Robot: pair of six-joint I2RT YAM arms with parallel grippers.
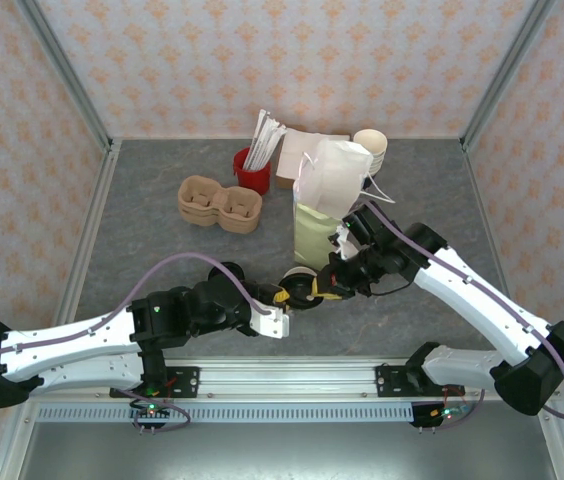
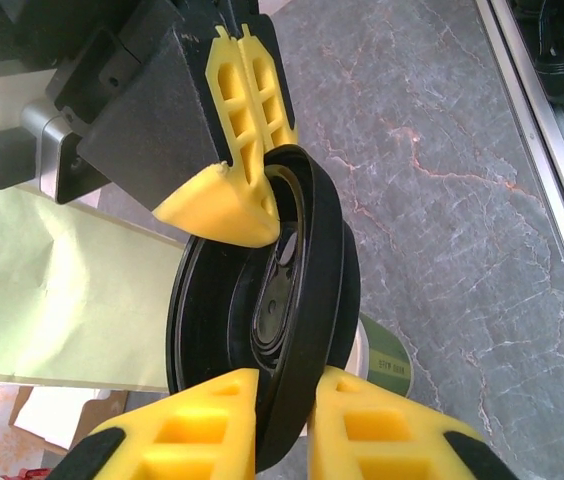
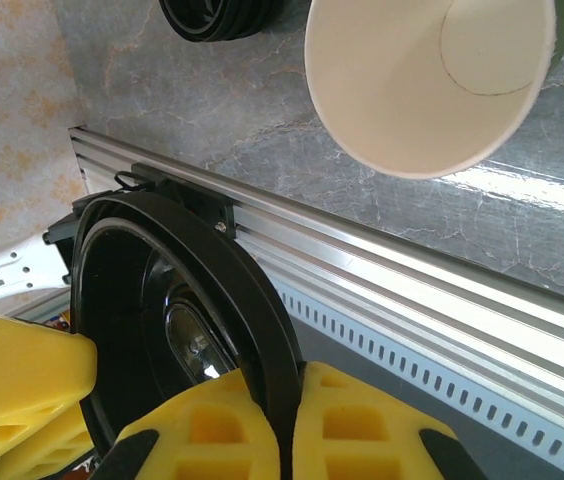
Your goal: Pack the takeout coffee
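- The left arm reaches in from the left of the cup, high over the tabletop.
- The left claw is clenched on the lid, one yellow finger on each face of the rim.
- A black disc stack sits on the tabletop just left of the cup, apart from it.
- A brown cup carrier lies behind and to the left of the cup, well apart.
- A red holder with white sticks stands behind the cup, next to the carrier.
- The lid is off the cup and held face-up, high above it, between the two claws.
- The cup stands upright on the tabletop near the front rail. Its mouth is open, the inside is cream, and an olive side shows under the lid in the left wrist view.
- A green bag stands upright just behind the cup.
- The top of the green bag is white.
- A stack of cream cups stands behind and to the right of the cup, by the back wall.
- The right claw is clenched on the lid's rim, opposite the left claw.
- The right arm comes in from the right of the cup.
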